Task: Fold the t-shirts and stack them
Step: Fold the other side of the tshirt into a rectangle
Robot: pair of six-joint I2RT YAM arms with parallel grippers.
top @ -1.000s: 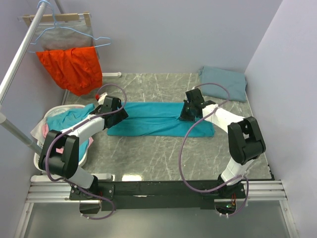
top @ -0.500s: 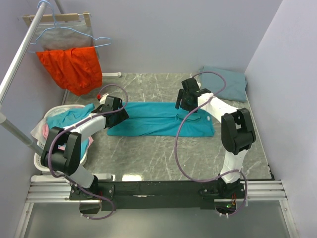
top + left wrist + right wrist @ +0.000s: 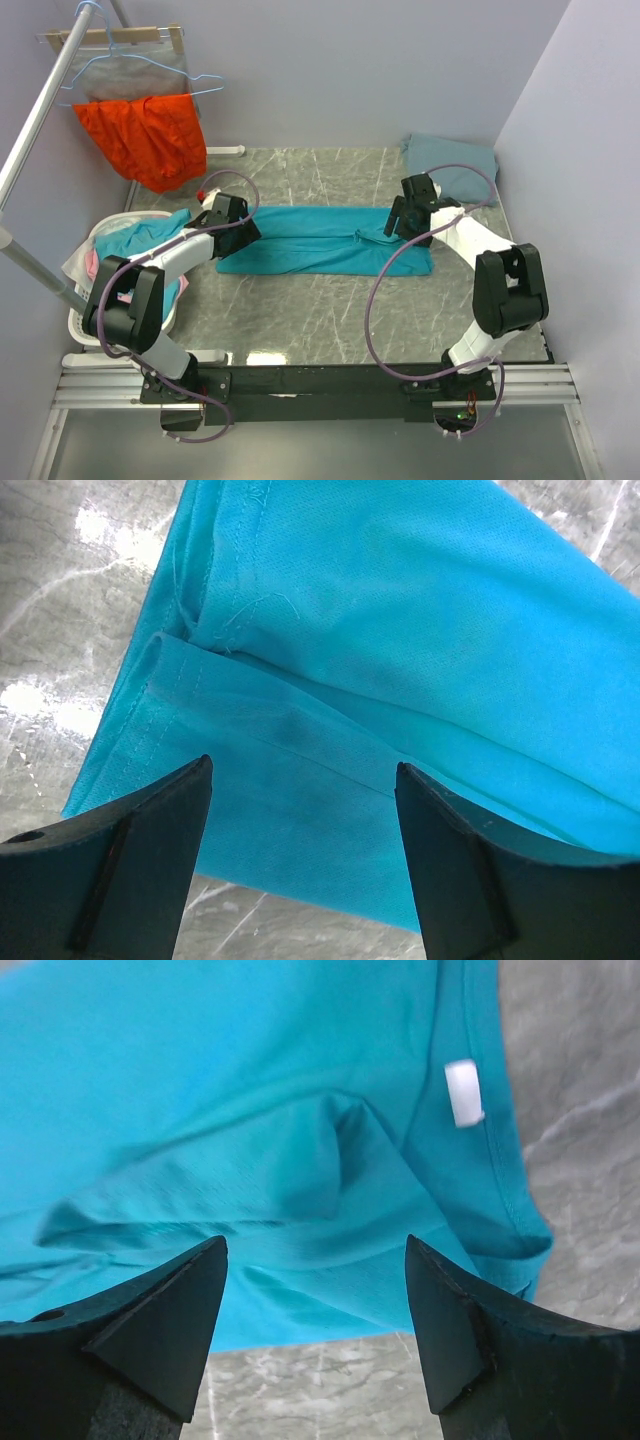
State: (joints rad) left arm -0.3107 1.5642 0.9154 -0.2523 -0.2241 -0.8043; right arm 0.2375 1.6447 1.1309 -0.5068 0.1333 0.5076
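Observation:
A bright teal t-shirt (image 3: 320, 240) lies on the marble table, folded into a long band. Its small white neck label (image 3: 462, 1092) shows at the right end. My left gripper (image 3: 240, 232) hovers open over the band's left end, and the shirt (image 3: 400, 660) lies under its spread fingers (image 3: 170, 820). My right gripper (image 3: 394, 226) hovers open over the right end, above a rumpled fold of the shirt (image 3: 250, 1110), with nothing between its fingers (image 3: 450, 1310). A slate grey-blue t-shirt (image 3: 455, 165) lies folded in the back right corner.
A white laundry basket (image 3: 80, 322) with teal and pink clothes stands at the left table edge, beside my left arm. An orange-red garment (image 3: 145, 135) hangs on a hanger from the rail at back left. Walls close in the back and the right.
My right gripper was shut on the shirt; it has opened, let the cloth go, and shifted a little to the right. The left gripper has stayed put and open.

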